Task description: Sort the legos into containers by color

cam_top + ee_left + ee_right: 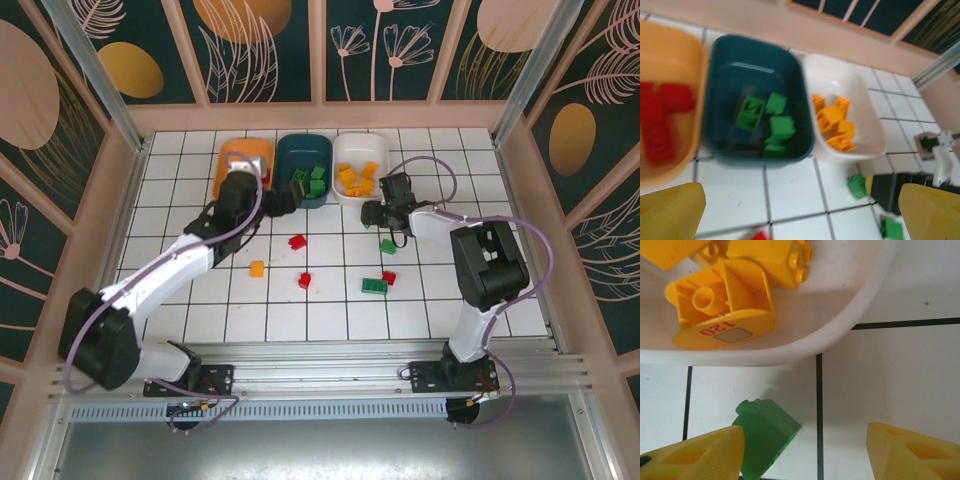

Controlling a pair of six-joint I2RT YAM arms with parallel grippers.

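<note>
A: Top external: left hand (285, 200), fingers wide apart, at near rims of orange tub (226, 172) and teal tub (296, 150); arm covers much of the orange one.
B: Left wrist gives its red legos (660, 120). Right hand (805, 445)?
A: Spread; green brick (765, 437) beside one finger, perhaps touching, just outside white tub (860, 305). Other legos (305, 280) loose on surface (180, 310).

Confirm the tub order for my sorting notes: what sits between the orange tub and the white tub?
The dark teal tub, holding green bricks, sits between the orange tub and the white tub, clear in the left wrist view.
</note>
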